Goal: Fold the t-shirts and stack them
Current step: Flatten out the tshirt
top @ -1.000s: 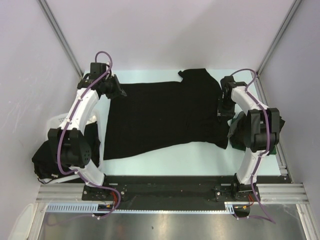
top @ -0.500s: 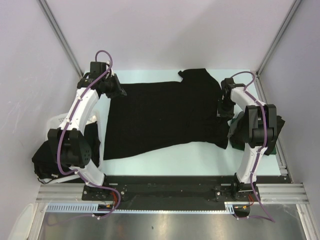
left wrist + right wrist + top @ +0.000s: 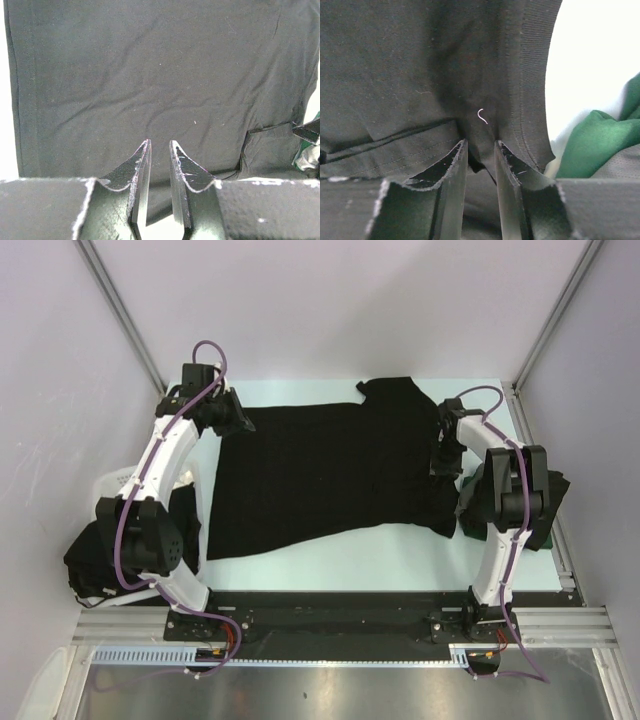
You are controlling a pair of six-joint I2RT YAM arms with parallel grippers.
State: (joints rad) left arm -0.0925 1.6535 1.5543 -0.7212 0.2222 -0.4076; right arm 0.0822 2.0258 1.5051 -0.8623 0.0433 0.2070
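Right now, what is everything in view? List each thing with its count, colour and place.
t-shirt: one, black, spread flat across the middle of the table.
garment heap: count unclear, black, near left, by the basket.
basket: one, white, left of the table, mostly hidden.
cloth: one, green, at the table's right side.
table: one, pale.
frame rail: one, silver, along the near edge.
left arm: white and black; left tool at the t-shirt's far left corner, grip unclear.
right arm: white and black; right tool at the t-shirt's right edge, grip unclear.
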